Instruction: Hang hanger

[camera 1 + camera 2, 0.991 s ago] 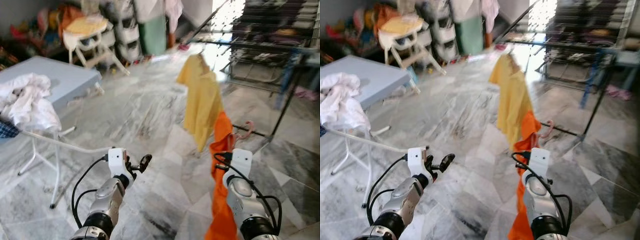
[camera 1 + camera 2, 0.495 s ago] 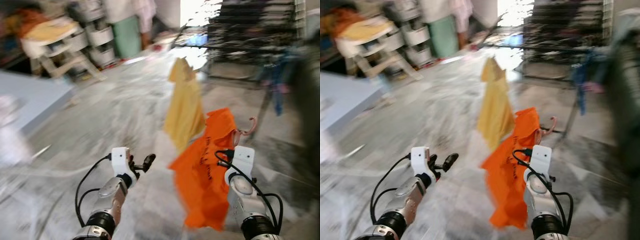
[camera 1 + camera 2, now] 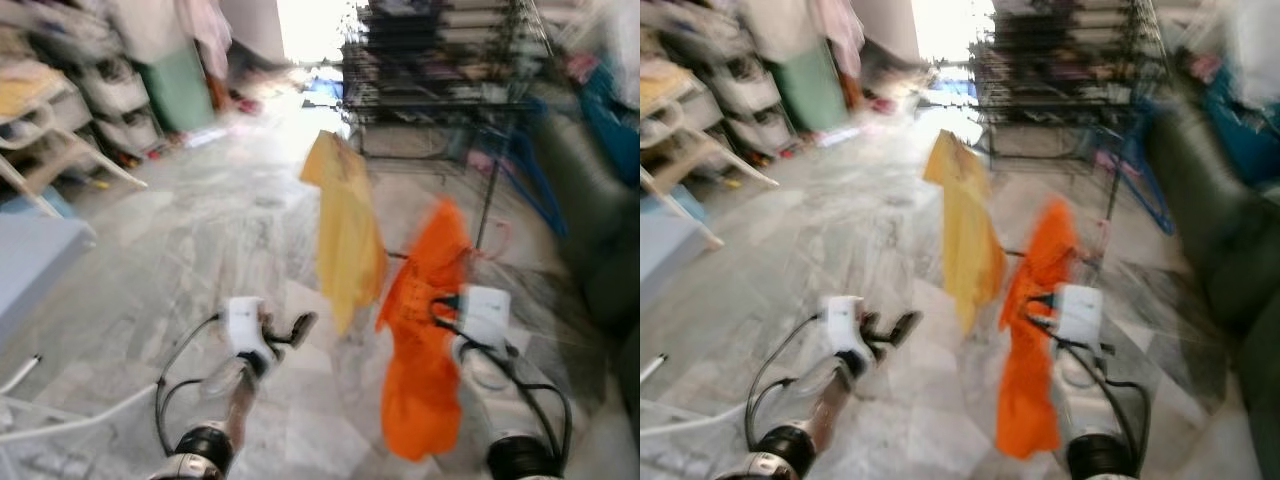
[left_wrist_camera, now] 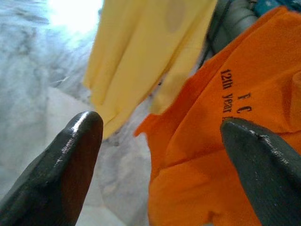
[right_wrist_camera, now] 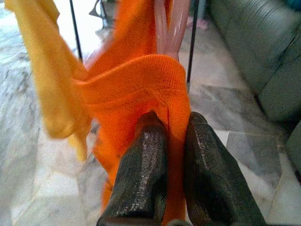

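Carrying step: right gripper clamped on orange shirt with its hanger; left gripper open, empty. Next: reach drying rack, hook hanger on.

From the head we look forward and down across the marble floor toward the drying rack, both arms low in frame; the two eye views share this whole scene (blurred). The left wrist camera faces sideways, very near the orange shirt and yellow shirt. The right wrist camera sits closest, against the same orange cloth, with the grey sofa behind.
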Motion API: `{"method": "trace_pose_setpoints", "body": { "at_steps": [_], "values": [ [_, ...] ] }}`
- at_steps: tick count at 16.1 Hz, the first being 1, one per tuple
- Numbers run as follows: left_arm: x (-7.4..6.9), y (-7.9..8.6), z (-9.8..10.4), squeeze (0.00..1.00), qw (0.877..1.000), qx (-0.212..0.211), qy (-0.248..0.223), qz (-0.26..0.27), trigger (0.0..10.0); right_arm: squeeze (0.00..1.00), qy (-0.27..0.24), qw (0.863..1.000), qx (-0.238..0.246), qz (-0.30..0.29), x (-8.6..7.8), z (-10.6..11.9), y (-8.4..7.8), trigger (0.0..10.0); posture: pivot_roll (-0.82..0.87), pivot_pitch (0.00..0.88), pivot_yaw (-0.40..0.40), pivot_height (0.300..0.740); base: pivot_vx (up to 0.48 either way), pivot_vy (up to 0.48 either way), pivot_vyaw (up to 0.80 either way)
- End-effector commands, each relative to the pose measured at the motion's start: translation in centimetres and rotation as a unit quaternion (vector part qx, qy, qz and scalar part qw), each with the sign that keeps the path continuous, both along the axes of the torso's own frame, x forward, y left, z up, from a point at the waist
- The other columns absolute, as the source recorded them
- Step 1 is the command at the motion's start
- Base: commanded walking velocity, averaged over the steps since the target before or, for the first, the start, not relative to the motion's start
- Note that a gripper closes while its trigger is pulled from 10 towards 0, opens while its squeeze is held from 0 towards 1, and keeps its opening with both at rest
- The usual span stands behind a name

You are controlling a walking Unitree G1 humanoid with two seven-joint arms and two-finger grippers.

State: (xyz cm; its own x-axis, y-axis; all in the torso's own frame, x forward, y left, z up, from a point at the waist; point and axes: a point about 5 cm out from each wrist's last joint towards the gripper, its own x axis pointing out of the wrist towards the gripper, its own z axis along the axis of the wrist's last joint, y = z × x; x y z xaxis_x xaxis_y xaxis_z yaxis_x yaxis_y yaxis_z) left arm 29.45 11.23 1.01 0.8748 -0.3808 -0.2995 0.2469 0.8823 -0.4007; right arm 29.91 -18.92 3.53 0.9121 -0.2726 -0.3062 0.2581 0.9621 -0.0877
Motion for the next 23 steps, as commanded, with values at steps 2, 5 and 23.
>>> {"method": "trace_pose_setpoints", "body": {
  "at_steps": [2, 5, 23],
  "values": [
    [0.0, 1.4, 0.0, 0.0, 1.0, 0.017, -0.001, 0.014, 10.0, 0.0, -0.025, 0.999, 0.002, 0.026, 0.8, 1.2, 1.5, 10.0, -0.13, 0.0, 0.082, 0.74, 0.412, 0.247, 0.0],
    [-0.5, 1.1, -0.5, 0.0, 1.0, 0.02, 0.005, 0.01, 10.0, 0.0, -0.004, 1.0, -0.009, 0.026, 0.4, 0.5, 1.3, 10.0, -0.13, 0.0, 0.082, 0.74, 0.411, 0.246, 0.0],
    [-1.0, 0.4, -0.9, 0.0, 1.0, 0.01, 0.021, 0.001, 10.0, 0.0, 0.023, 1.0, -0.003, 0.003, 0.0, -0.4, 1.1, 10.0, -0.13, 0.0, 0.092, 0.74, 0.348, -0.166, 0.0]
  ]
}}
